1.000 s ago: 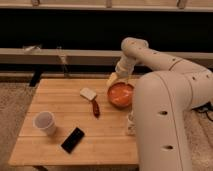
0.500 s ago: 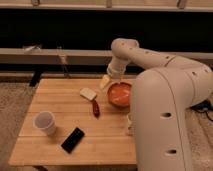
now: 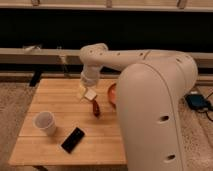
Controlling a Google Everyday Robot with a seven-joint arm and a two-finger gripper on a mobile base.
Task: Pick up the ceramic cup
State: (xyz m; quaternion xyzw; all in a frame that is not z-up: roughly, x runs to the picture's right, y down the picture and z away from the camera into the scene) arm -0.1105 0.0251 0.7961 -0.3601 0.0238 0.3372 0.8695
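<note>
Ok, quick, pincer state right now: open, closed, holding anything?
Pincer: open, holding nothing. It hangs over the middle of the table, apart from the ceramic cup near the front left corner.

Mostly hidden behind arm [image 3: 150,95]: orange-red bowl [image 3: 111,94]; hand [image 3: 83,92] over table [image 3: 52,102] middle, blurred.

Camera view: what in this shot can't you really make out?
- Orange-red bowl: mostly hidden behind the robot's arm.
- Table: its right side is covered by the arm.
- Small tan item next to the gripper, which hangs over the table's back middle: too blurred to identify.
- Ceramic cup, front left: whether anything is inside cannot be told.
</note>
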